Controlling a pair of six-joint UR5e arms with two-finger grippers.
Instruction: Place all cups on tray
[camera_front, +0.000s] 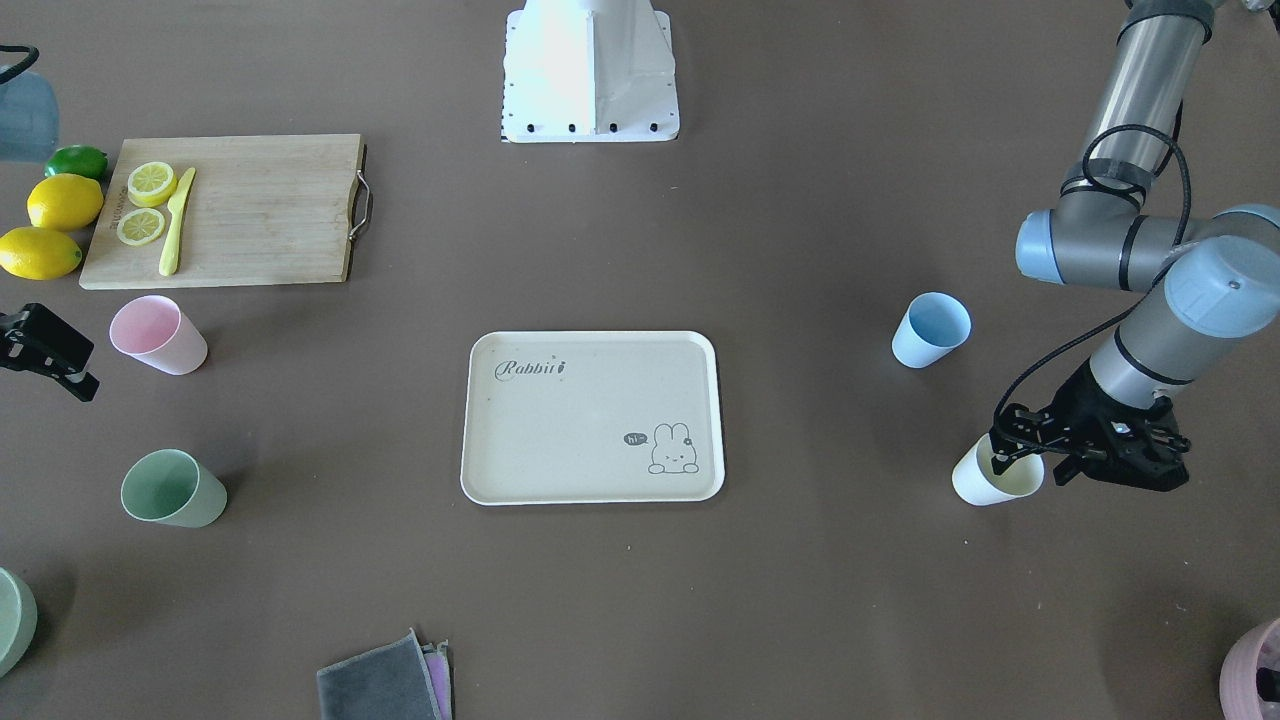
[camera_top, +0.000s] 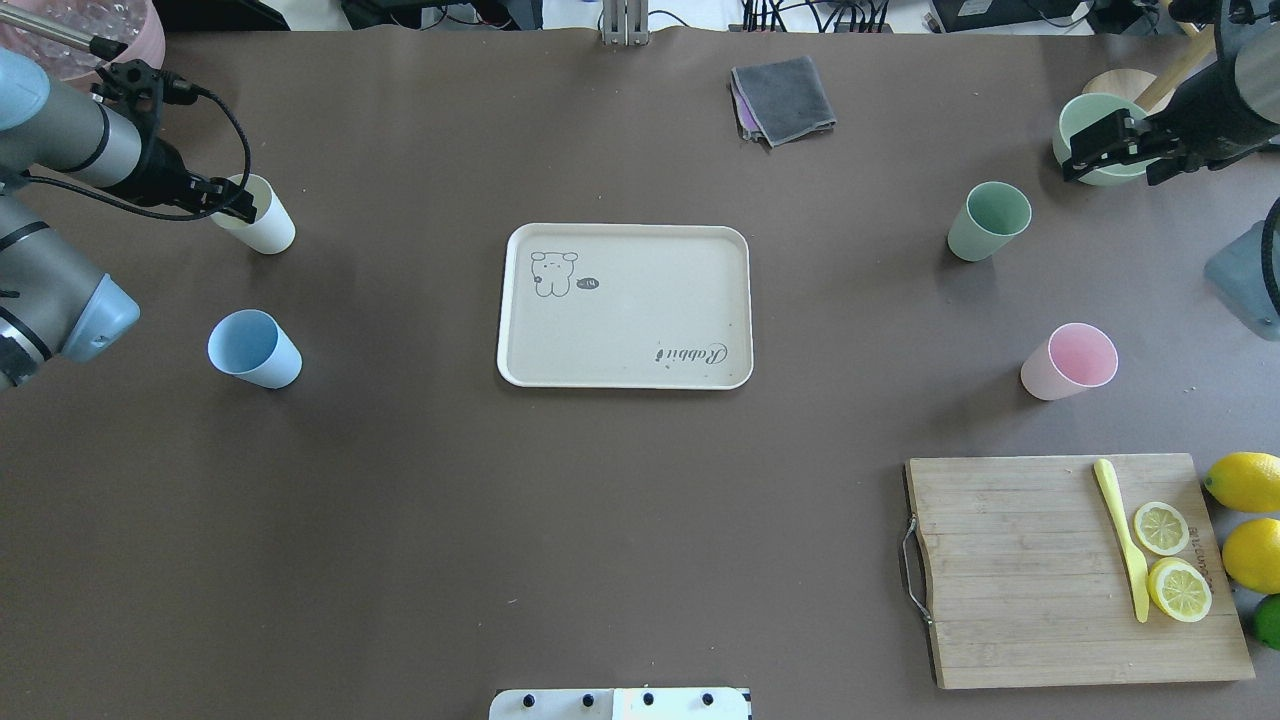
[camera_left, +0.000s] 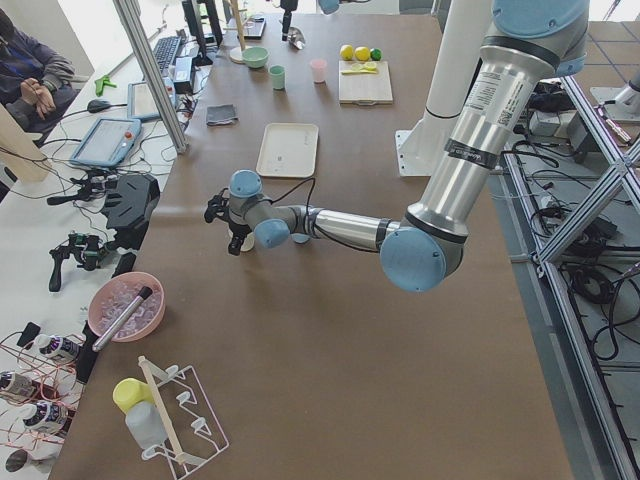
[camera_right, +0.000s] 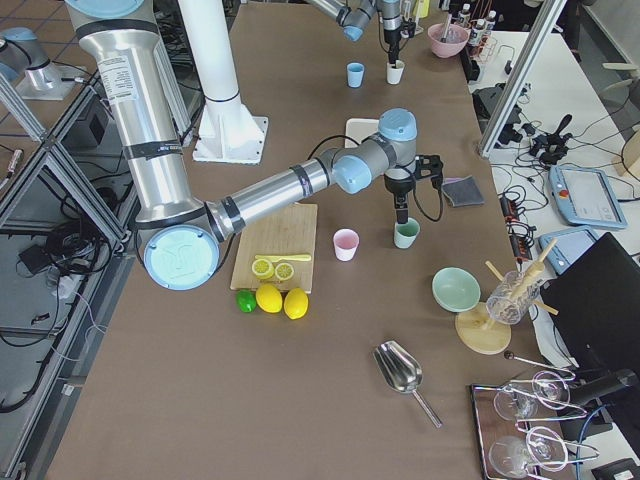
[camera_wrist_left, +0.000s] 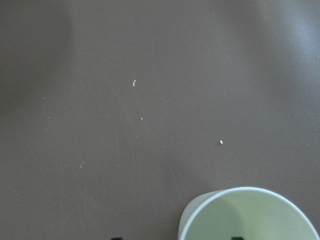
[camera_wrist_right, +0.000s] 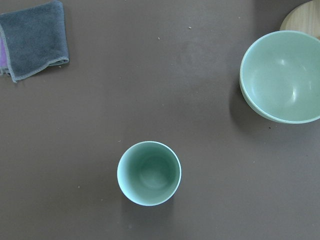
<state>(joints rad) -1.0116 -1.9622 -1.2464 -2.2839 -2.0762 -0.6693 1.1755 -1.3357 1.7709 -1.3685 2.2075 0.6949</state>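
The cream tray with the rabbit drawing lies empty at the table's middle. Four cups stand on the table around it: cream, blue, green and pink. My left gripper is open at the cream cup's rim. In the left wrist view one fingertip shows inside the cream cup and the other outside its wall. My right gripper is open and empty, held high above the green cup, which shows centred in the right wrist view.
A wooden cutting board with lemon slices and a yellow knife lies near the robot's right, with lemons and a lime beside it. A green bowl and a grey cloth lie at the far side. A pink bowl stands behind the left arm.
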